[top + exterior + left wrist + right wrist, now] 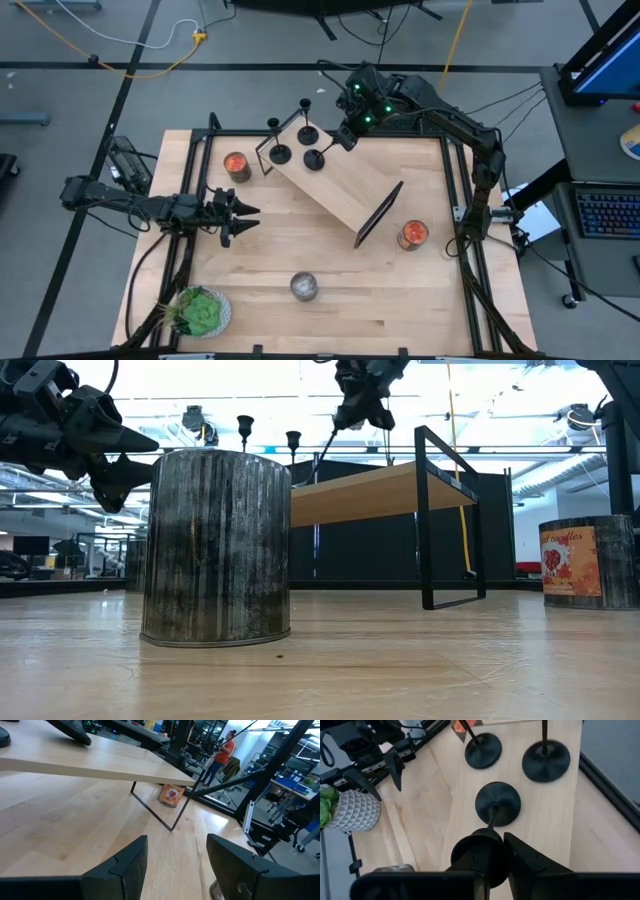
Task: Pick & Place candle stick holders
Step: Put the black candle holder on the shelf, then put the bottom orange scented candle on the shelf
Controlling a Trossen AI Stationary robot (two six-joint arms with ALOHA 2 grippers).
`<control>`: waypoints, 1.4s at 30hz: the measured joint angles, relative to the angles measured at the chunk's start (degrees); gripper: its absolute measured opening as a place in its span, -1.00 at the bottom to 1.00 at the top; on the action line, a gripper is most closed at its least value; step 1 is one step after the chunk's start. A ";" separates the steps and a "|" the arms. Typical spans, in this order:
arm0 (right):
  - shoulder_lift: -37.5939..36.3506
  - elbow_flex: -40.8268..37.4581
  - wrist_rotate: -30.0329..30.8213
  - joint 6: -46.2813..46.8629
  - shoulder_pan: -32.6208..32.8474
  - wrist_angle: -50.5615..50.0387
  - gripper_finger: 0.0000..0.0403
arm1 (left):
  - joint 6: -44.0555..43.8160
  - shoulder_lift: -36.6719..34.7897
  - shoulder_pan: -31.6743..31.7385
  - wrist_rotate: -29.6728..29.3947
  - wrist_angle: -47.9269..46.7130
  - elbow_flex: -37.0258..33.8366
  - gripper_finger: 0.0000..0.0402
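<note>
Wooden desk looks nearly sorted: you've got three candle stick holders (293,140) standing on the raised shelf (335,183) near the far edge, right gripper (345,134) clamped on the third holder's cup, left gripper (243,216) idle, open, left edge.

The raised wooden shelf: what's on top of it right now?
Three candle stick holders stand on the shelf. The right tool grips one's cup, partly hiding it.
</note>
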 joint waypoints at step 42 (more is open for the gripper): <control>0.00 0.07 -3.06 -0.27 0.00 13.38 -0.72 | 0.02 0.01 0.00 0.01 0.00 0.00 0.04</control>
